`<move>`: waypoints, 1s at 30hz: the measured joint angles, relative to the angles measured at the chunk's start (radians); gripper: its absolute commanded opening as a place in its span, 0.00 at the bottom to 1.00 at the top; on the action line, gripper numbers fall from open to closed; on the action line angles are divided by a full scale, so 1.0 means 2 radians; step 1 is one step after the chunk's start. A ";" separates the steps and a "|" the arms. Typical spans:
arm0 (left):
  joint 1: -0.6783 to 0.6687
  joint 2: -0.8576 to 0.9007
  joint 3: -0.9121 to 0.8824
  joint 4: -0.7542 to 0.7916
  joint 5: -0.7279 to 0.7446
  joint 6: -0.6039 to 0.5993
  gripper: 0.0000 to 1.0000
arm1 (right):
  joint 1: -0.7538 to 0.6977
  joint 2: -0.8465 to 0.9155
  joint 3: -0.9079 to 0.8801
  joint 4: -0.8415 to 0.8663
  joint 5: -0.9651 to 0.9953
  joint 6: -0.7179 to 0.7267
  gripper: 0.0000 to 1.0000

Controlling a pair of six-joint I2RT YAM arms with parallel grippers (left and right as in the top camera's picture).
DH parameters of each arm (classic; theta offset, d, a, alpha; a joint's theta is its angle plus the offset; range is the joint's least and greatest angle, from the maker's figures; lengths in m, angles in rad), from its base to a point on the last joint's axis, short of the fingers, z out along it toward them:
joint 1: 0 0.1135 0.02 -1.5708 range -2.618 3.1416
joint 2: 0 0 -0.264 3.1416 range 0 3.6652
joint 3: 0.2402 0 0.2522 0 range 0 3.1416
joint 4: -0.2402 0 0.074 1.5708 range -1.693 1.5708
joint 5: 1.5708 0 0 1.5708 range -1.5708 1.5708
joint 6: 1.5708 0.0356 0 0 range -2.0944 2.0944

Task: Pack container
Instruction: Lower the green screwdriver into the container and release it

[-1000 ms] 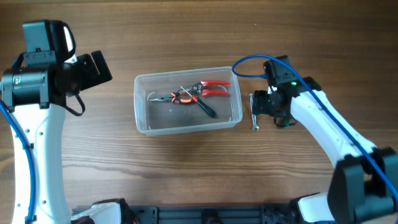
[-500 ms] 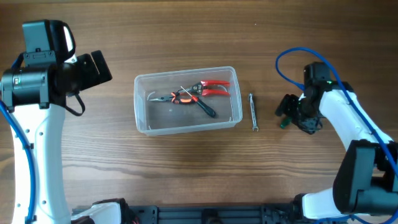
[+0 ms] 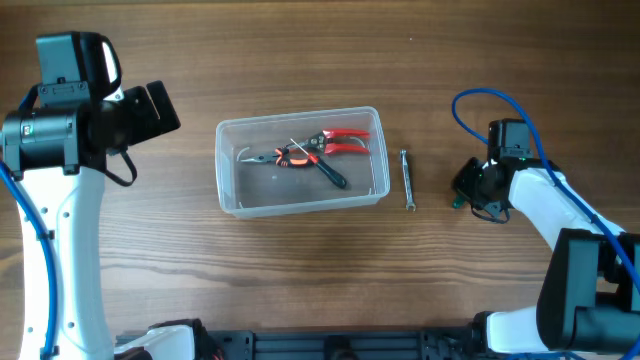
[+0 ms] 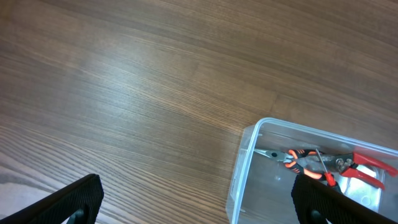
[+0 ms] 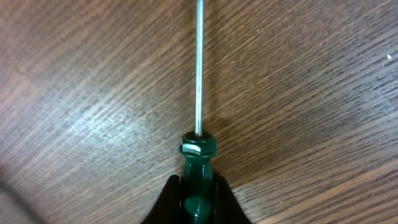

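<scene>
**Right arm grips a green screwdriver, away from the clear bin**

The container (image 3: 300, 206), a clear plastic bin, sits mid-table (image 3: 300, 290). Inside it lie orange-handled pliers (image 3: 290, 157) and red-handled cutters (image 3: 345, 140). A small metal wrench (image 3: 407, 180) lies on the wood just beside the bin's right wall.

The right gripper (image 5: 198, 202) is clenched on the green handle of a screwdriver (image 5: 198, 163), whose steel shaft points away from the fingers, low over the wood. The left gripper (image 4: 199, 208) is released, its fingers spread wide with nothing between them, hanging left of the bin.

The step in hand is probably carrying the screwdriver in. To do it well, lift until the shaft tip clears the rim, turn the tool along the bin's long side, and let go low, beside the other tools.

A second ago the right gripper was right beside the bin's wall, at the wrench. It is now well off to the right. The bin, wrench and left arm have not moved.
</scene>
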 measured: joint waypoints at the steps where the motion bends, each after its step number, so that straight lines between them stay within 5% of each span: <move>1: 0.000 0.000 0.000 0.000 0.000 0.000 1.00 | 0.000 0.000 0.000 0.000 0.000 0.000 0.04; 6: 0.000 0.000 0.000 0.000 0.000 0.000 1.00 | 0.000 0.000 0.004 -0.007 -0.001 -0.009 0.04; 12: 0.000 0.000 0.000 0.000 0.000 0.000 1.00 | 0.032 -0.058 0.101 -0.132 -0.033 -0.102 0.04; 15: 0.000 0.000 0.000 0.000 0.000 0.000 1.00 | 0.148 -0.147 0.166 -0.122 -0.067 -0.190 0.04; 20: 0.000 0.000 0.000 0.000 0.000 0.000 1.00 | 0.368 -0.163 0.174 -0.068 -0.107 -0.327 0.04; 23: 0.000 0.000 0.000 0.000 0.000 0.000 1.00 | 0.452 -0.122 0.174 -0.024 -0.103 -0.416 0.04; 30: 0.000 0.000 0.000 0.000 0.000 0.000 1.00 | 0.457 0.071 0.174 0.061 -0.070 -0.636 0.04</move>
